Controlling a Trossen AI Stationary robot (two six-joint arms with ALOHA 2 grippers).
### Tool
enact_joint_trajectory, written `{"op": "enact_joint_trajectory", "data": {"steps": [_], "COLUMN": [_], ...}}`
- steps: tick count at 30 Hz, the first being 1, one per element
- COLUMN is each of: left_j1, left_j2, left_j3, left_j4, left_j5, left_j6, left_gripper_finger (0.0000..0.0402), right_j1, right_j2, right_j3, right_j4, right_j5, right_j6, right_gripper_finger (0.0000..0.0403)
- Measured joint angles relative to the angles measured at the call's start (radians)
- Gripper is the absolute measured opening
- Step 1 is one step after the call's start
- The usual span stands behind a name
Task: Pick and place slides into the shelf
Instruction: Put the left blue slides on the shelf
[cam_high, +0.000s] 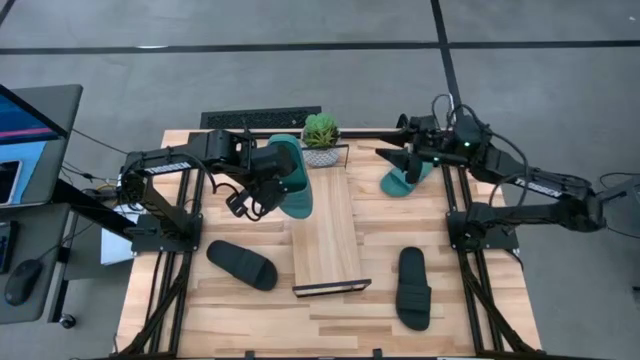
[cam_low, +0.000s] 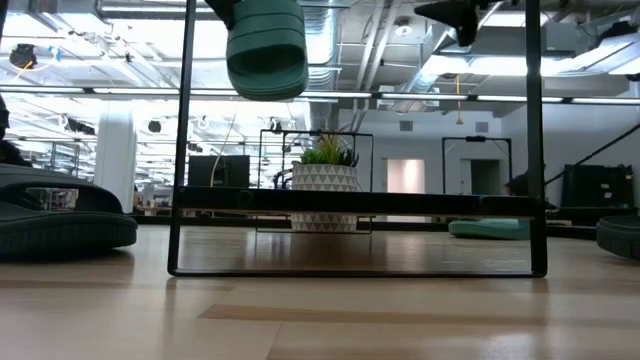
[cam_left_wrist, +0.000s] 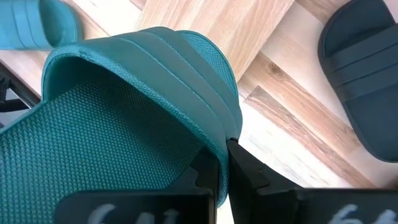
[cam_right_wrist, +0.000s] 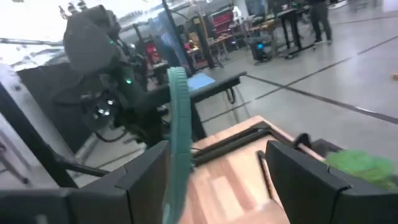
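Slide (cam_high: 292, 178) aloft; plant (cam_high: 321, 138) beside shelf (cam_high: 326, 232).

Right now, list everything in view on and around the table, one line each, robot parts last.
teal slides: two; one held in the air by the shelf's left edge, one lying on the table right of the shelf's far end.
black slides: two, on the table; one left of the shelf, one right of it.
shelf: one, light wood with black wire ends, mid-table.
potted plant: one, green in a white pot, at the shelf's far end.
keyboard: one, black, at the table's far edge.
monitor: one, left of the table.
left tool: shut on the raised teal slide's edge.
right tool: open, empty, near the lying teal slide.
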Motion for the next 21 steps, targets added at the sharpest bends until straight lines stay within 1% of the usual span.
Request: {"op": "enact_joint_trajectory", "data": {"steps": [3,5,8,14,18,21], "left_j1": [0.0,0.0,0.0,-0.003,-0.005,-0.011], "left_j2": [0.0,0.0,0.0,-0.001,-0.001,-0.001], "left_j3": [0.0,0.0,0.0,0.0,0.0,0.0], "left_j4": [0.0,0.0,-0.003,-0.047,-0.063,-0.064], "left_j5": [0.0,0.0,0.003,0.019,0.031,0.035], "left_j6": [0.001,0.011,0.029,0.052,0.054,0.064], "left_gripper_finger": [0.0,0.0,0.0,0.0,0.0,0.0], "right_j1": [0.009,0.009,0.006,-0.023,-0.054,-0.073], "right_j2": [0.057,0.109,0.197,0.369,0.49,0.585], "right_j3": [0.026,0.075,0.187,0.486,0.707,0.88], "right_j4": [-0.019,-0.079,-0.207,-0.47,-0.656,-0.811], "right_j5": [-0.003,-0.002,-0.015,-0.064,-0.143,-0.21], "right_j6": [-0.057,-0.104,-0.18,-0.294,-0.317,-0.357], "right_gripper_finger": [0.0256,0.0256,0.0256,0.0256,0.0251,0.024]}}
